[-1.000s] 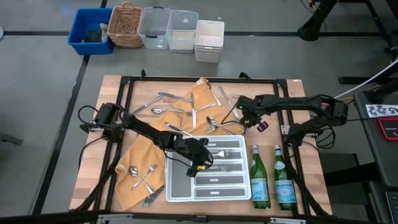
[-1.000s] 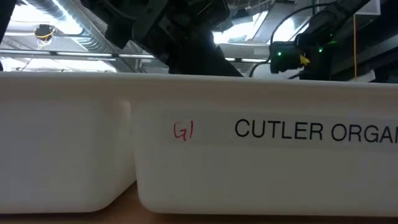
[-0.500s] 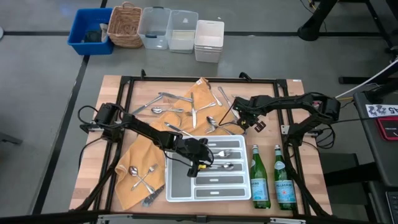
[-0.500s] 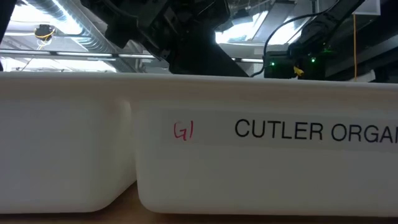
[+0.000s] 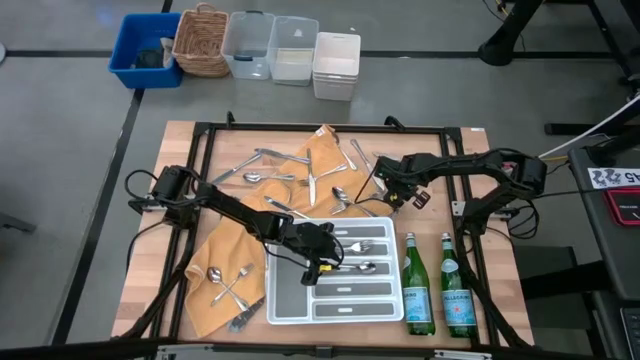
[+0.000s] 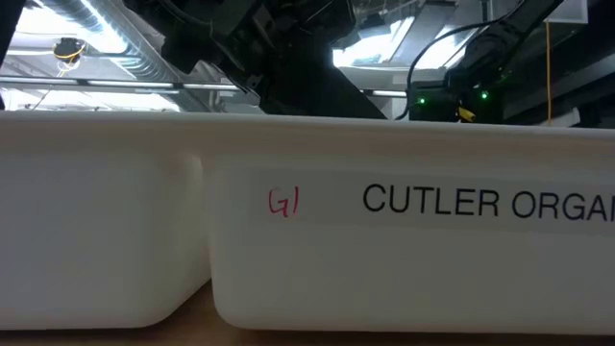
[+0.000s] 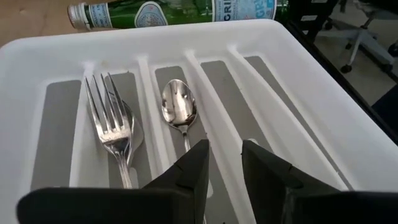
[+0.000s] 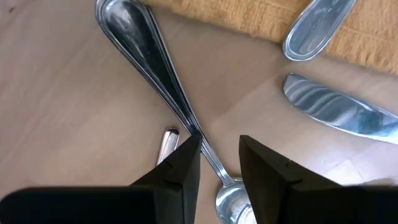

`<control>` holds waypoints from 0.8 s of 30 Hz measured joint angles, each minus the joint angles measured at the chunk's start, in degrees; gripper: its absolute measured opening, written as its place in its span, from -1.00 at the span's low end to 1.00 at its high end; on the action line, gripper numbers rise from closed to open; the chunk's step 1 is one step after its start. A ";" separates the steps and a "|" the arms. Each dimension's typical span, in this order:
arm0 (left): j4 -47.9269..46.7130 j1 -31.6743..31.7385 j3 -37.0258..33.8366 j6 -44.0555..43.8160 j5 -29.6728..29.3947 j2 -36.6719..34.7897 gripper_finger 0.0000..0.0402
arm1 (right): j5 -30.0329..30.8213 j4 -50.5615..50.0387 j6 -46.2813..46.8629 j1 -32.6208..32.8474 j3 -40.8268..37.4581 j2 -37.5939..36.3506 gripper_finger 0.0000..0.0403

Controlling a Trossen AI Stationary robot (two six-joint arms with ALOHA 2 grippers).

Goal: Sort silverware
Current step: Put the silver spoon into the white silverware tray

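Silverware lies scattered on the orange cloth (image 5: 230, 245) and on the wood at the far middle (image 5: 300, 180); a few pieces lie at the near left (image 5: 228, 283). The white divided tray (image 5: 300, 300) holds forks (image 7: 115, 124) in one compartment and a spoon (image 7: 179, 111) in the one beside it. My left gripper (image 5: 322, 262) hovers open over the tray, its fingers (image 7: 193, 168) on either side of that spoon's handle. My right gripper (image 5: 390, 195) is open and low over a spoon (image 8: 146, 56) on the wood, its fingers (image 8: 186, 155) straddling the handle.
Two green glass bottles (image 5: 418, 285) (image 5: 457, 290) stand right of the tray. A knife blade (image 8: 336, 109) and another handle end (image 8: 317, 25) lie close to my right gripper. Bins and a basket (image 5: 250, 45) stand on the floor beyond the table's far edge.
My right gripper has gone a little toward the table's left edge and now stands over the spoon on the wood. My left gripper has stayed over the tray.
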 joint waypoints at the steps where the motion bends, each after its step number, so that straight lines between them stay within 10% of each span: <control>1: -0.02 0.00 0.00 0.00 0.00 -0.02 -0.57 | 0.00 -0.04 -0.13 0.00 0.00 0.01 -0.43; 24: 0.00 0.02 0.00 0.07 -0.02 -0.06 -0.57 | 0.85 -5.01 -0.03 -0.02 2.10 0.13 -0.43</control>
